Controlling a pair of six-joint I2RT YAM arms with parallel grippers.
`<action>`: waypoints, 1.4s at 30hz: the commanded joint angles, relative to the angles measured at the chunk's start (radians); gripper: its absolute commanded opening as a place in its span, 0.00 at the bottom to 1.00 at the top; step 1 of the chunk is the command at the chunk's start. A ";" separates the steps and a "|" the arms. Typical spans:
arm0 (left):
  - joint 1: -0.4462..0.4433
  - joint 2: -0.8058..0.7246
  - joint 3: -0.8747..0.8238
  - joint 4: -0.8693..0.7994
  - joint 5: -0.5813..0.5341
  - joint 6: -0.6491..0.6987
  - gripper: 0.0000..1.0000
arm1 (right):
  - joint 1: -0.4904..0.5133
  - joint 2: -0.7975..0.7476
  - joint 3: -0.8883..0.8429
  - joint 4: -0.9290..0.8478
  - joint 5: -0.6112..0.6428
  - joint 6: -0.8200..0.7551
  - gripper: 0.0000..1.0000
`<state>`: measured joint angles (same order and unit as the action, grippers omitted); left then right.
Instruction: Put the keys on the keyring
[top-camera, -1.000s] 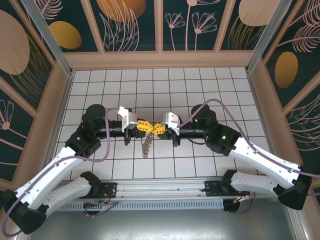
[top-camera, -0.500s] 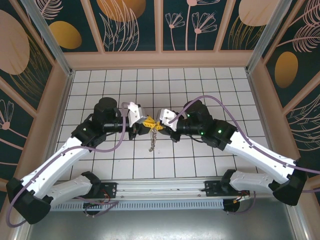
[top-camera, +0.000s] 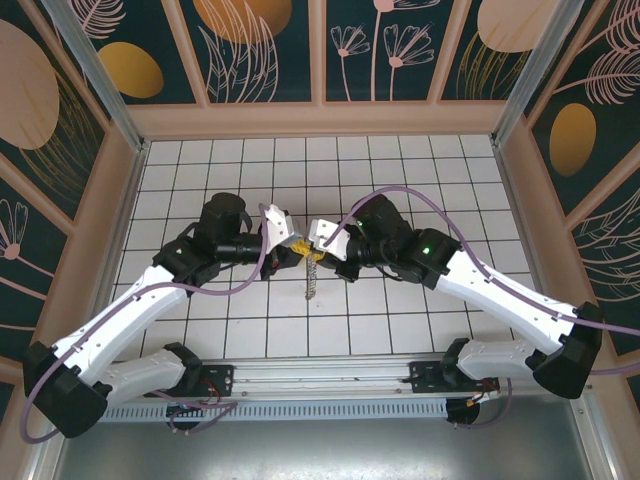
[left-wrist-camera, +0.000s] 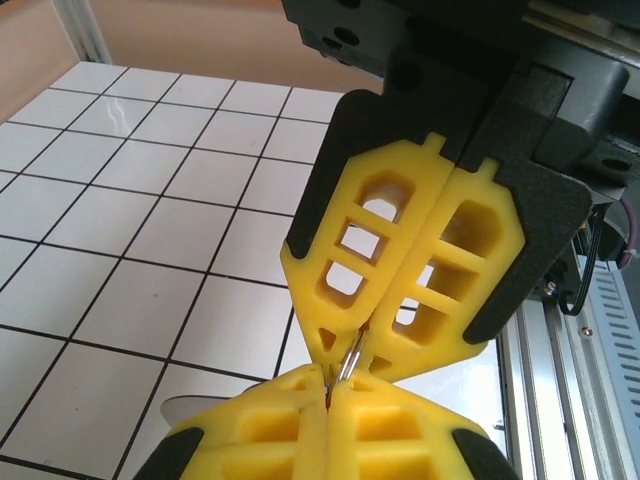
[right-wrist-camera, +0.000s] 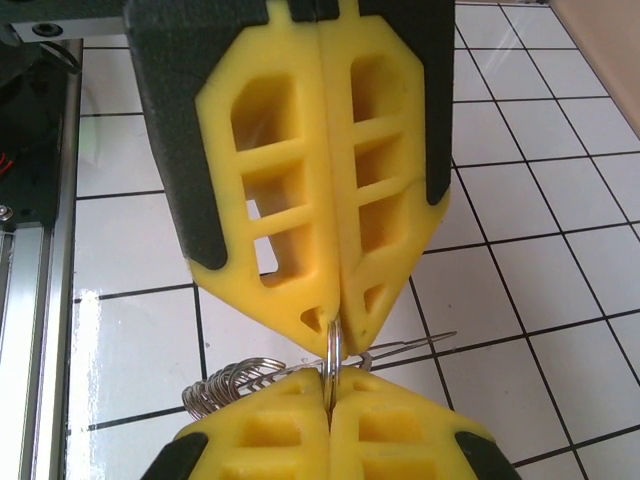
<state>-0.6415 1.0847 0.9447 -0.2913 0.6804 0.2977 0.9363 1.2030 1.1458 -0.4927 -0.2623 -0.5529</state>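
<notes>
Step in hand: threading, done in the air. The left end effector (top-camera: 292, 246) and right end effector (top-camera: 318, 250) are meeting tip to tip above the middle of the desk (top-camera: 400, 170).

Both are closed. In the right wrist view the keyring (right-wrist-camera: 333, 350) is showing edge-on as a thin silver ring. Both pairs of yellow fingers are pinching it, one pair from above and one from below.

A bunch of silver loops (right-wrist-camera: 232, 385) is hanging just beside the ring. From above it is dangling as a short chain under the tips.

Key: too small to tell apart from the ring metal. It may be the thin sliver (left-wrist-camera: 352, 352) sitting between the two seams in the left wrist view, but I am not sure of that.

Judgement: the task is mid-way and nothing is looking finished yet. The next move is calling for one side to hold the ring steady while the other is turning its piece along the coil in small steps. Only one grip at a time should be loosening while that happens.
</notes>
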 joint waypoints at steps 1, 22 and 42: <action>-0.003 -0.007 -0.008 0.093 0.071 -0.041 0.00 | -0.002 -0.017 0.035 0.066 -0.027 -0.016 0.00; -0.003 -0.131 -0.219 0.681 0.219 -0.362 0.00 | -0.028 -0.218 -0.202 0.417 -0.164 0.154 0.17; -0.004 -0.096 -0.105 0.248 0.130 -0.133 0.17 | -0.027 -0.178 -0.177 0.386 -0.063 0.151 0.00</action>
<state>-0.6308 0.9722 0.7860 0.1364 0.8257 0.0635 0.9047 0.9882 0.9066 -0.0834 -0.3916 -0.3683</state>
